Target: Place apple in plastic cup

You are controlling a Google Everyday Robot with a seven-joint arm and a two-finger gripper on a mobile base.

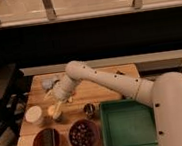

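My gripper (56, 103) is at the left of the wooden table (104, 88), at the end of the white arm that reaches in from the right, and points down. It is open over the yellow-orange apple (54, 110), which shows just under it. The apple sits right over the spot of the small blue plastic cup (56, 117). The apple and gripper hide most of the cup. I cannot tell whether the apple touches the cup.
A white cylindrical container (33, 116) stands just left of the gripper. A shiny metal cup (89, 109) stands to its right. Two dark bowls (45, 142) (83, 135) sit at the front. A green tray (129, 128) fills the front right. A pale bluish object (48, 84) lies behind.
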